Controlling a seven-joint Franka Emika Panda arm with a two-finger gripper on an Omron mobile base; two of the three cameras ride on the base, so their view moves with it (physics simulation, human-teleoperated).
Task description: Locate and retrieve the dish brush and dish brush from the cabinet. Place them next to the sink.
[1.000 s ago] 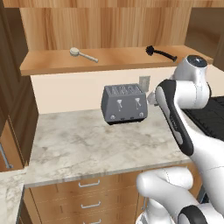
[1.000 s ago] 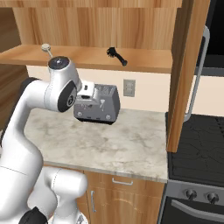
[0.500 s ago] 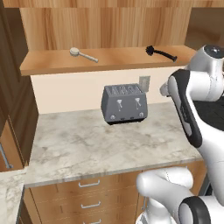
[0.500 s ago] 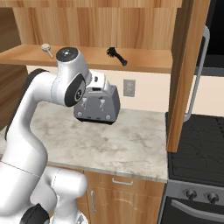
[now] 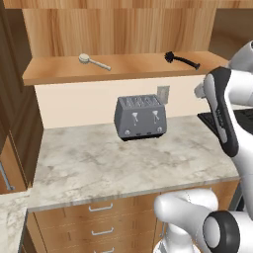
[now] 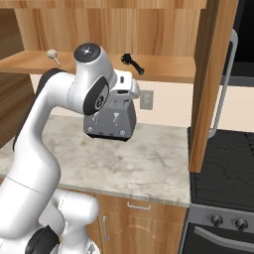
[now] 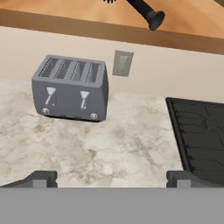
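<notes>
Arm had swung up and right since the earlier frame, toward the shelf ledge [image 5: 123, 66]. Pincer [image 7: 111, 177] spread wide, grasping nothing, hovering over the counter [image 5: 128, 160] right of the toaster [image 5: 140, 117]. Black dish brush [image 5: 182, 60] lay on the ledge above-right of the toaster; pale dish brush [image 5: 94, 61] above-left.

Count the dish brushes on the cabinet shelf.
2. The pale brush lies toward the shelf's left end; the black brush lies toward its right end, above the toaster. Neither is hidden.
</notes>
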